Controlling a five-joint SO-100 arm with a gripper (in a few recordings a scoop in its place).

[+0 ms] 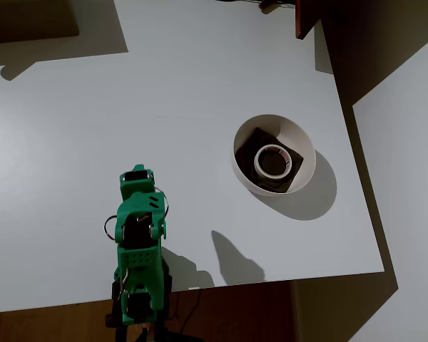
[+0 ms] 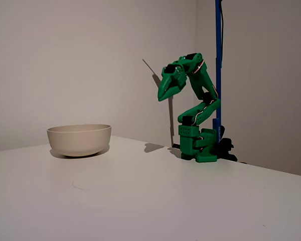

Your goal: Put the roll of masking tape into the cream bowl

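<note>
White table [image 1: 93, 107] under a plain pale wall; a dark floor shows past its right and near edges in the overhead view. Bowl [image 1: 274, 154] sits on the right half of the table in that view, well apart from the arm, casting a shadow to its lower right. Tape [image 1: 273, 161] lies flat inside the bowl, on the dark patch at the bottom, hollow centre facing up. In the fixed view the bowl [image 2: 79, 139] stands at the left, upright, and its wall hides the contents. Green arm [image 2: 198, 118] is folded up over its base at the near edge of the table in the overhead view, at the right in the fixed view, beside a blue pole [image 2: 218, 60]. Gripper [image 2: 165, 91] hangs in the air, tip angled down toward the bowl side, fingers pressed together with nothing between them.
</note>
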